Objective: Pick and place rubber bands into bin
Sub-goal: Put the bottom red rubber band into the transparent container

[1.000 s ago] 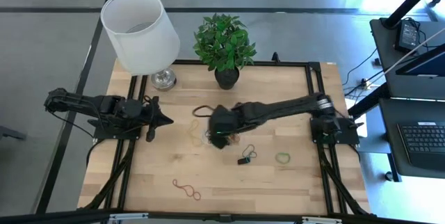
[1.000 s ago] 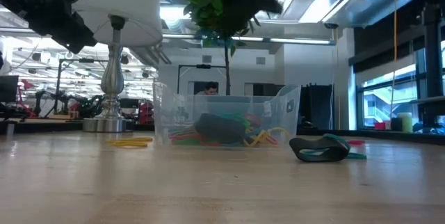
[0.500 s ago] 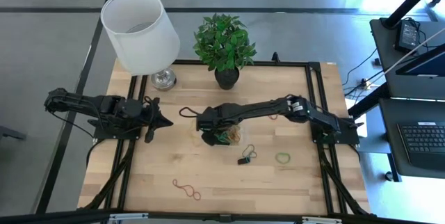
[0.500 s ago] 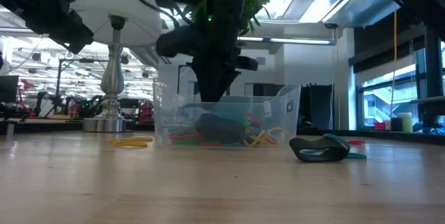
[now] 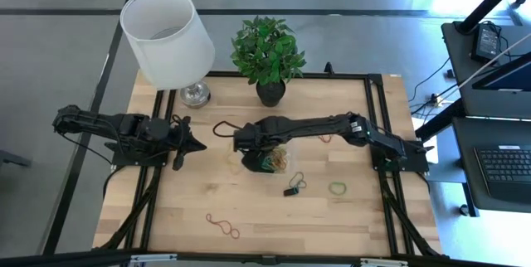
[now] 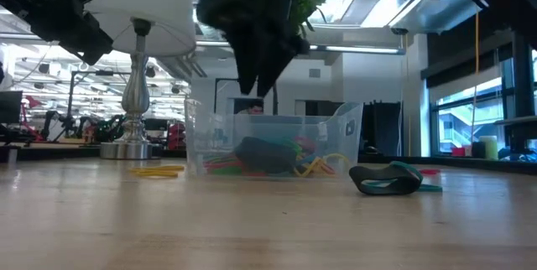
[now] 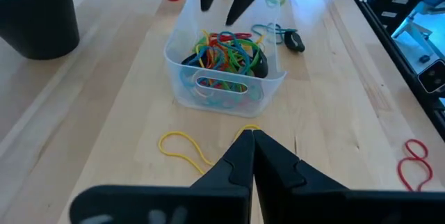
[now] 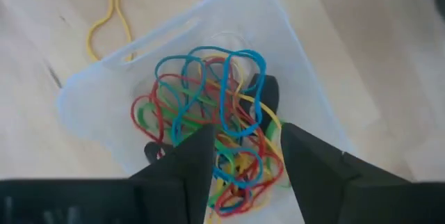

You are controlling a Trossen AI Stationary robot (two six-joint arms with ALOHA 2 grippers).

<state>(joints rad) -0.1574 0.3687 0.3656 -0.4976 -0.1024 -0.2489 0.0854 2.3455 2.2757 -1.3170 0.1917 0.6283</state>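
Right end effector (image 8: 243,151) spread above bin (image 8: 90,106); blue rubber bands (image 8: 208,92) evident from wrist views.

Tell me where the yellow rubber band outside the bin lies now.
In the high view, the yellow rubber band lies on the table left of the bin, toward the left hand.

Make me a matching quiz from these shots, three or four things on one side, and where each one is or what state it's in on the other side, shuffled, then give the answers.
Things:
1. right claw
2. left claw
3. yellow rubber band
4. bin

Place or state:
A. lying flat on the bare table beside the bin
B. open, hanging above the bin
C. holding a tangle of coloured bands
D. shut, out at the table's left side

Pairs: 1-B, 2-D, 3-A, 4-C
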